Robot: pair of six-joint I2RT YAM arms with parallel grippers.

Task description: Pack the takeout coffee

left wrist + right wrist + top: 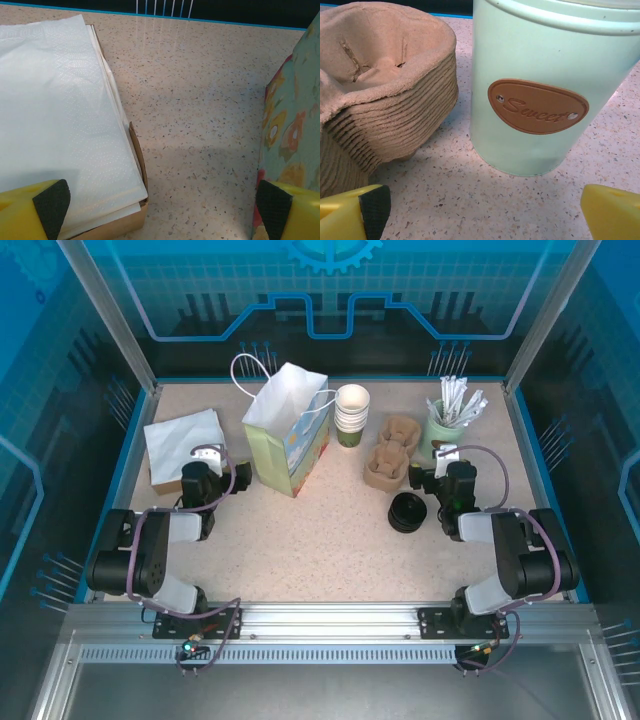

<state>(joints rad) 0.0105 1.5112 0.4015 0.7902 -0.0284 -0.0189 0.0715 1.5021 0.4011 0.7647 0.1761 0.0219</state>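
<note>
A white paper bag (287,430) with a flowered side stands upright at the table's middle left. Just right of it is a stack of paper cups (351,415). Brown pulp cup carriers (392,452) are stacked further right, and black lids (407,511) lie in front of them. My left gripper (207,462) is held above the table between the napkin box and the bag, open and holding nothing. In the left wrist view it (162,210) faces bare table with the bag (292,130) at the right edge. My right gripper (485,215) is open and holds nothing, facing the carriers (380,90) and a mint tin (545,85).
White napkins (55,115) lie in a cardboard box (185,445) at the far left. The mint tin (447,425) labelled "Sweet" holds stir sticks and packets at the back right. A blue rim and frame posts border the table.
</note>
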